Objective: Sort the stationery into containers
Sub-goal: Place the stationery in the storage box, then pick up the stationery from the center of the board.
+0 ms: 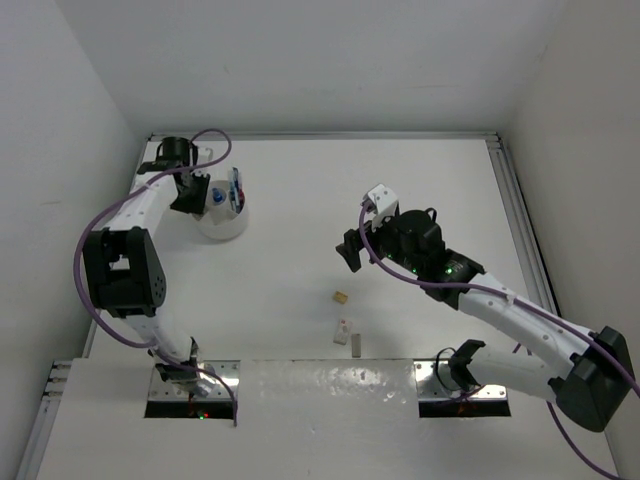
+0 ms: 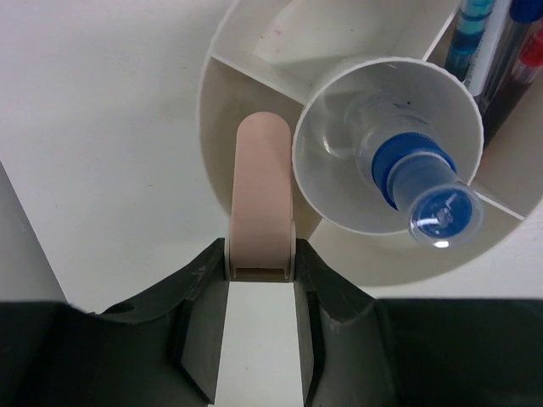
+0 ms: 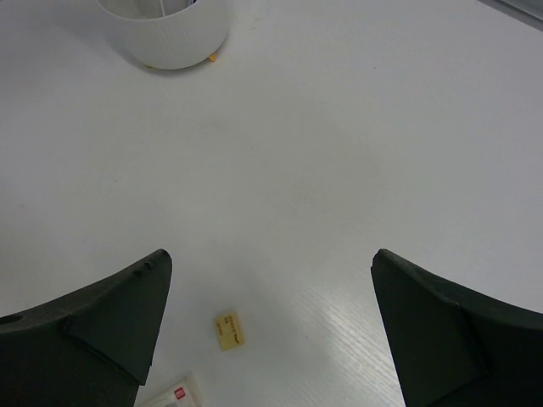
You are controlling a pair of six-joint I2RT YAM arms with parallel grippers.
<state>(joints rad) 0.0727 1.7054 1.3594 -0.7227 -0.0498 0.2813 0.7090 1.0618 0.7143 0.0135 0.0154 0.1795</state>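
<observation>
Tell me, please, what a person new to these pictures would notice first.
Most striking is the pink eraser pinched between the fingers of the left gripper, its tip over an outer compartment of the round white tub at the far left of the table. In the tub's middle cup a blue-capped bottle leans. The right gripper hangs open over the table's middle, near a small tan block.

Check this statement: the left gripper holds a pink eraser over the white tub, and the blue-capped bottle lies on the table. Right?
No: the left wrist view shows the blue-capped bottle sitting inside the white tub, not on the table. The left gripper does hold the pink eraser.
</observation>
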